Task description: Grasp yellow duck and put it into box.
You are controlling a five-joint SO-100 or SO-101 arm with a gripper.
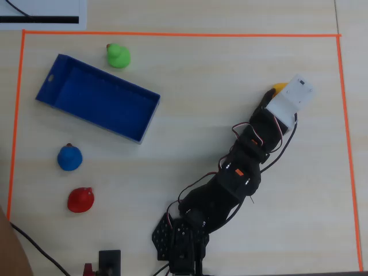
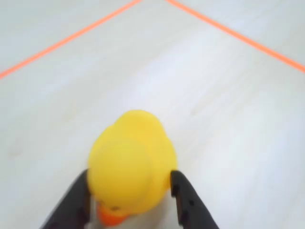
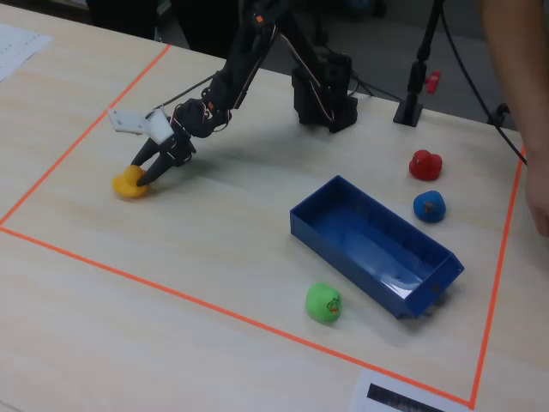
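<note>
Straddling the yellow duck (image 2: 131,162), the end effector (image 2: 131,200) has a dark finger against each flank, apparently closing to pinch it for lifting. That duck sits on the desk (image 3: 257,223), well apart from the box (image 1: 98,96), which lies empty.

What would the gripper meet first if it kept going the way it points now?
The yellow duck. The gripper already has its jaws on either side of the duck, so pushing on would likely press into it and then the table. Whether they grip it yet is unclear.
</note>
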